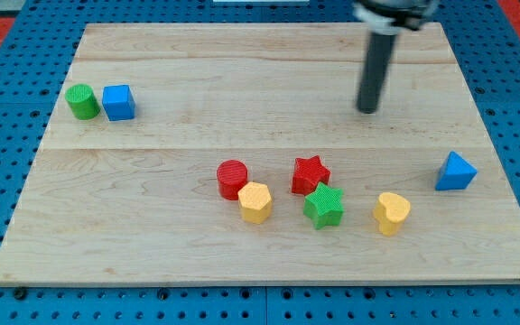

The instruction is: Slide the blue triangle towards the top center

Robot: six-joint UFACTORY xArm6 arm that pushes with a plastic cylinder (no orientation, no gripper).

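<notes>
The blue triangle (456, 171) lies near the right edge of the wooden board (197, 72), a little below mid-height. My tip (367, 110) is the lower end of a dark rod that comes down from the view's top. It stands up and to the left of the blue triangle, well apart from it and touching no block.
A green cylinder (82, 101) and a blue cube (118, 102) sit side by side at the left. A red cylinder (233, 178), yellow hexagon (255, 201), red star (310, 173), green star (323, 206) and yellow heart (391, 212) cluster at lower centre.
</notes>
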